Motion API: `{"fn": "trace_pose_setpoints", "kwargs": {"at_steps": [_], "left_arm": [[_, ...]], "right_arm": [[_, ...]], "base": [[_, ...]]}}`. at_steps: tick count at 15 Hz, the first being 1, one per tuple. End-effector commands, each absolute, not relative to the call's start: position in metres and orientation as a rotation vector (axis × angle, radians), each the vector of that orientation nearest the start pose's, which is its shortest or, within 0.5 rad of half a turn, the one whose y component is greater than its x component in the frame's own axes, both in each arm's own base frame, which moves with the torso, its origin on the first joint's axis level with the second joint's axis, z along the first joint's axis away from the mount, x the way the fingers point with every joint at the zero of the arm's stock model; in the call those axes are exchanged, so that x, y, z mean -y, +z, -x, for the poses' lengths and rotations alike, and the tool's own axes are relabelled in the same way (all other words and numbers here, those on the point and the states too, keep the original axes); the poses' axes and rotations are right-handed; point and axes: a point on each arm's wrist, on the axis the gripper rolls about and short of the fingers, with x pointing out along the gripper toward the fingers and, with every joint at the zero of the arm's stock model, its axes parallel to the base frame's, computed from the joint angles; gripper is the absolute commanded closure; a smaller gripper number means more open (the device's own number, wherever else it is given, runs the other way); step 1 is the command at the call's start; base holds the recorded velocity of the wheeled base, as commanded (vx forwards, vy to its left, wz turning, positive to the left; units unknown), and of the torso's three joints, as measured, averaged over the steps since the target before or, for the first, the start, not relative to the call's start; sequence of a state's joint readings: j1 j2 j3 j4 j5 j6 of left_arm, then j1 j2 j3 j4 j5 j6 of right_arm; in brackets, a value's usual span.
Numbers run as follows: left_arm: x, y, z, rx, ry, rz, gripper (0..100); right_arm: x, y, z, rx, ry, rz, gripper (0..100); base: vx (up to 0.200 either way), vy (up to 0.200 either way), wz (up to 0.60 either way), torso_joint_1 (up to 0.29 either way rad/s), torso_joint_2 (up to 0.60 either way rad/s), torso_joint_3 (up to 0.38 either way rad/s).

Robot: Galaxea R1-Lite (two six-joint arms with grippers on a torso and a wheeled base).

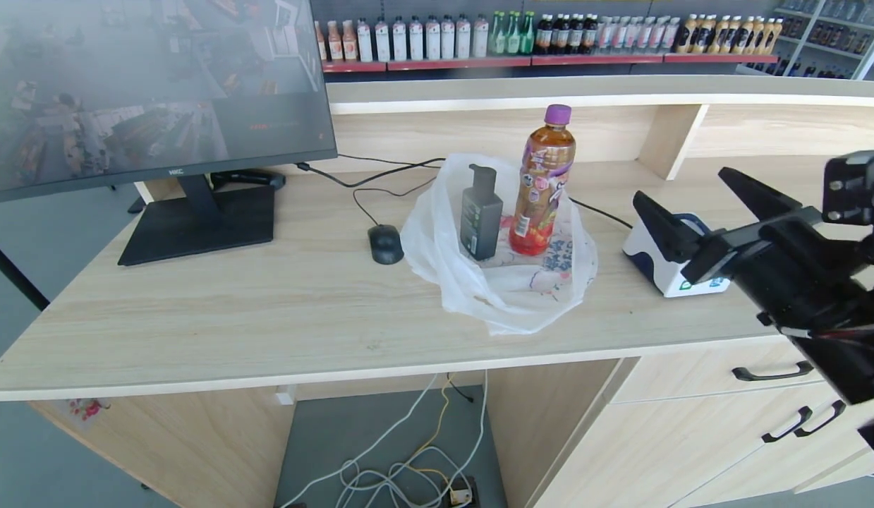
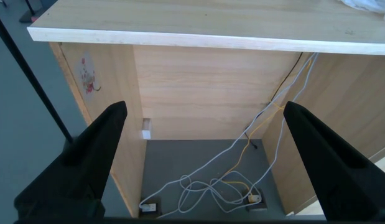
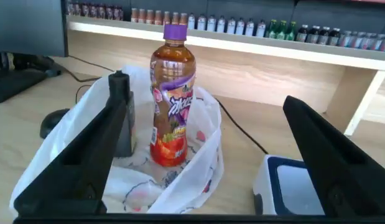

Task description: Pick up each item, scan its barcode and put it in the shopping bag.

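purple-capped amber bottle (image 1: 542, 187) and dark pump bottle (image 1: 481, 215) stand in the white shopping bag (image 1: 507, 293). left gripper (image 2: 204, 109) and right gripper (image 1: 680, 185) spread, empty.

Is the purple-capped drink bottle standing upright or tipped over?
Upright. The drink bottle stands on its base on the spread plastic bag, cap on top, beside the dark pump bottle.

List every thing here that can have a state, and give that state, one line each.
Drink bottle: upright, cap on, standing in the bag.
Pump bottle: upright, standing in the bag.
Bag: open, spread on the counter.
Monitor: switched on.
Drawers: shut.
Left gripper: open, empty.
Right gripper: open, empty.
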State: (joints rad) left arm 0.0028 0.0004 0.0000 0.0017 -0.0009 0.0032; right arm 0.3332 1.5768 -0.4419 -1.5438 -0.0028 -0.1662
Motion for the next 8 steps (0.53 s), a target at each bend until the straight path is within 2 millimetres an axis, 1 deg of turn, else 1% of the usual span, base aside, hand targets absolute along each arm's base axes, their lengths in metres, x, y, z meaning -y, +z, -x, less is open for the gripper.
{"fn": "trace_pose_setpoints", "kwargs": {"at_steps": [1, 2, 4, 6, 8], "left_arm": [[0.0, 0.075, 0.023, -0.002, 0.003, -0.003, 0], [0.0, 0.075, 0.023, -0.002, 0.002, -0.005, 0], [0.0, 0.075, 0.023, -0.002, 0.002, -0.011, 0], [0.0, 0.075, 0.023, -0.002, 0.002, -0.012, 0], [0.0, 0.075, 0.023, -0.002, 0.002, -0.011, 0]], "right_arm": [[-0.038, 0.184, -0.111, 0.413, 0.29, 0.085, 0], [-0.032, 0.19, -0.097, 0.453, 0.272, 0.053, 0], [-0.023, 0.189, -0.071, 0.449, 0.245, 0.026, 0], [-0.007, 0.161, -0.027, 0.312, 0.244, 0.011, 0], [0.003, 0.128, 0.003, 0.21, 0.255, 0.018, 0]], "base": [[0.0, 0.0, 0.0, 0.0, 0.0, 0.0], [0.0, 0.0, 0.0, 0.0, 0.0, 0.0], [0.0, 0.0, 0.0, 0.0, 0.0, 0.0], [0.0, 0.0, 0.0, 0.0, 0.0, 0.0], [0.0, 0.0, 0.0, 0.0, 0.0, 0.0]]}}
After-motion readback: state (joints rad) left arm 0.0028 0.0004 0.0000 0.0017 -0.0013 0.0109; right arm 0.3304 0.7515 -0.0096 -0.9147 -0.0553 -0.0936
